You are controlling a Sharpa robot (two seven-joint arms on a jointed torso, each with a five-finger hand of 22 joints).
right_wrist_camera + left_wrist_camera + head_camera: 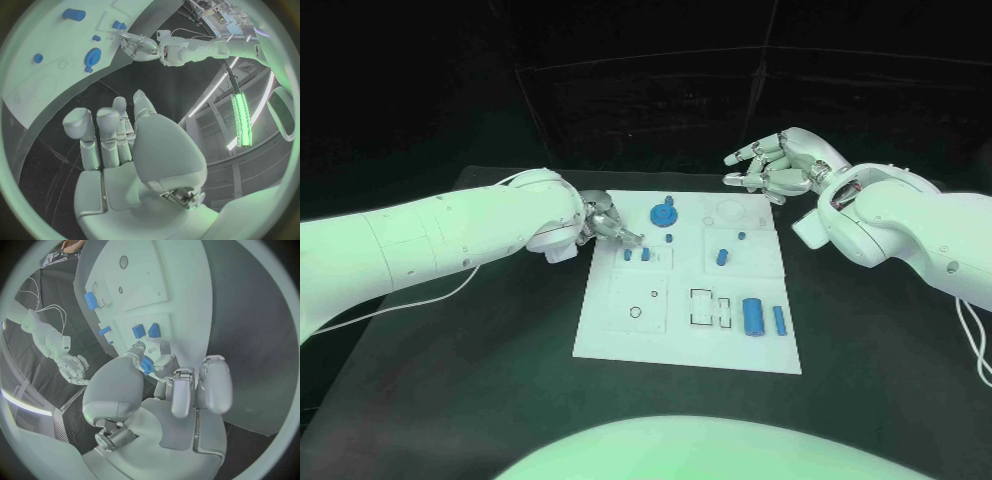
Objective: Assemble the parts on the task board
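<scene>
The white task board [625, 330] is shown at the middle of the black desk [877, 340], with blue parts [753, 317] lying on it. At its left edge, the left hand is empty above the board, near small blue parts. The right hand [779, 163] is held released, fingers apart, above the board's far right corner.

I see bare board [625, 335] at the near left corner. Left hand [606, 225] blocks the left edge; upright parts [664, 213] crowd the middle; right hand [776, 165] probably hovers clear, far right.
</scene>
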